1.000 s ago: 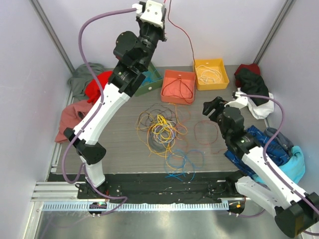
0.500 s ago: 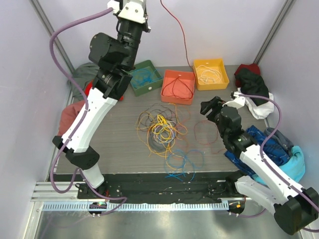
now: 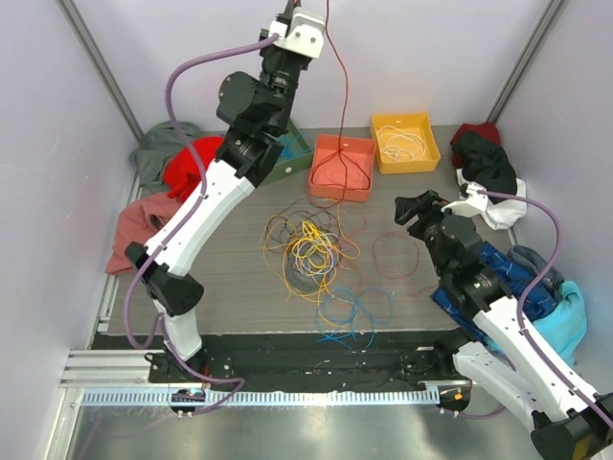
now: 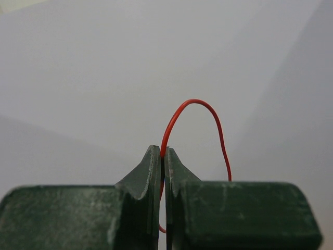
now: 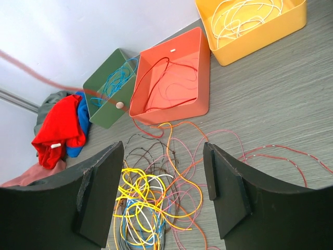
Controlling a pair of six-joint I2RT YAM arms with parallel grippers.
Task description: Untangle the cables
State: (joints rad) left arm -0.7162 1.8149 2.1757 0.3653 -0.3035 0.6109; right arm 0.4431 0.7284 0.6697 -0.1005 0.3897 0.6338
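Note:
A tangled pile of cables [image 3: 308, 251] in yellow, orange, brown, blue and white lies mid-table; it also shows in the right wrist view [image 5: 151, 203]. My left gripper [image 4: 163, 156] is raised high near the back wall and shut on a red cable [image 4: 200, 104]. That red cable [image 3: 337, 86] hangs straight down into the orange bin [image 3: 342, 165]. My right gripper [image 3: 420, 209] is open and empty, hovering right of the pile. A loose red loop [image 3: 395, 254] and blue cables [image 3: 356, 311] lie on the table.
A green bin [image 3: 287, 158] with blue cables and a yellow bin [image 3: 406, 142] with white cables stand at the back. Cloths lie at the left [image 3: 158, 182] and right [image 3: 522, 287] edges.
My left arm swung left, then back right and up, and the red cable now hangs straight down into the orange bin. My right gripper shifted slightly right.

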